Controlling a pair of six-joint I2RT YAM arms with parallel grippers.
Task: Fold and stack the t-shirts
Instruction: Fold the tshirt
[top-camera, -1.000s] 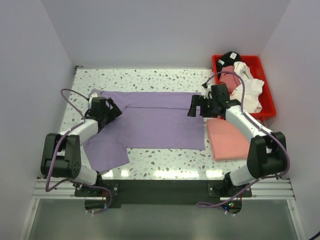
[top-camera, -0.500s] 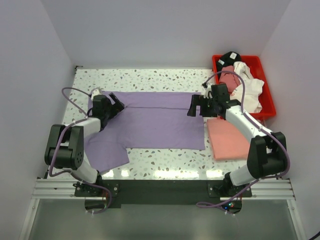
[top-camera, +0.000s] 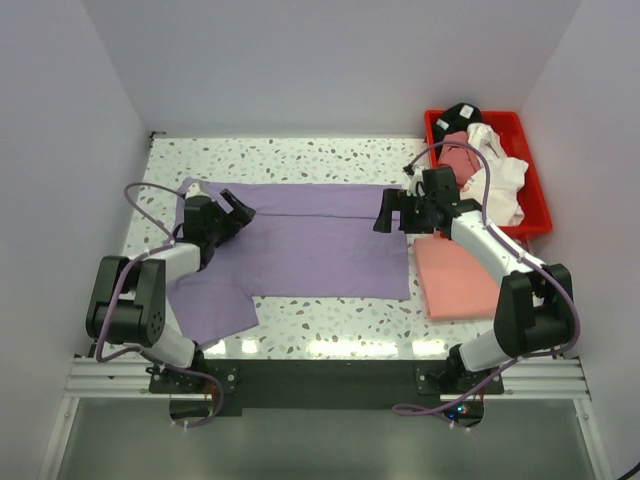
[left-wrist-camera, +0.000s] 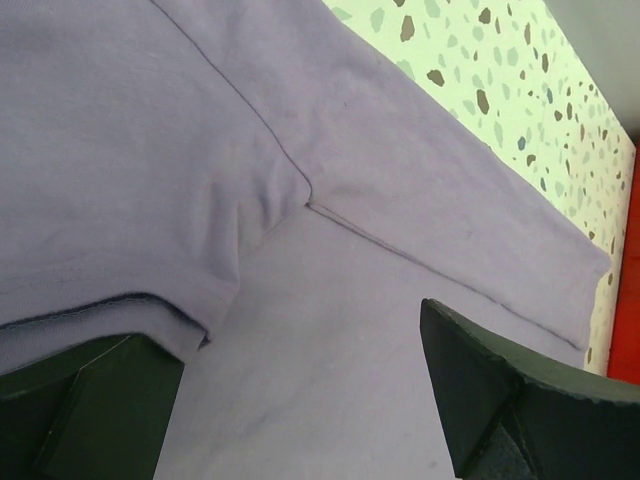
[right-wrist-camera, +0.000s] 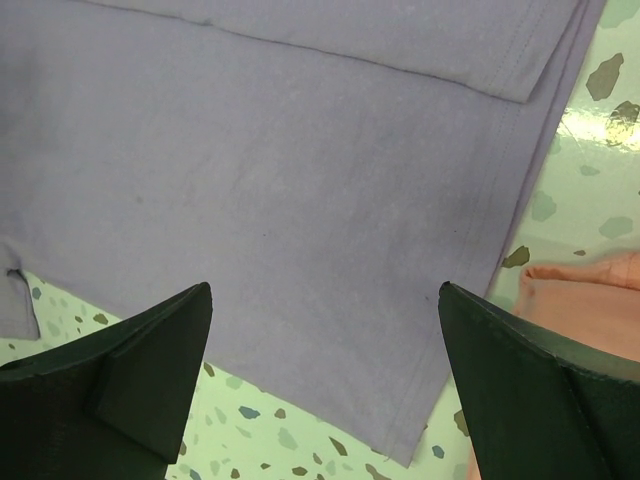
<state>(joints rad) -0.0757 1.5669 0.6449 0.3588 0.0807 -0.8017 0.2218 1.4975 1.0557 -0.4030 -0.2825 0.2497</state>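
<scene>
matt lavender cloth tee (top-camera: 320, 245), glossy speckled tabletop (top-camera: 300, 155), plastic bin (top-camera: 537, 190)

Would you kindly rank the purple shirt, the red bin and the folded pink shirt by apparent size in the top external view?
Largest to smallest:
1. purple shirt
2. red bin
3. folded pink shirt, somewhat smaller than the bin

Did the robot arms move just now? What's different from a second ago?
The left gripper slid a little farther over the lavender t-shirt, toward the back and right, open and holding nothing. The right gripper stayed open at the shirt's right edge. The shirt, the folded salmon-pink t-shirt and the red bin look unchanged.
</scene>
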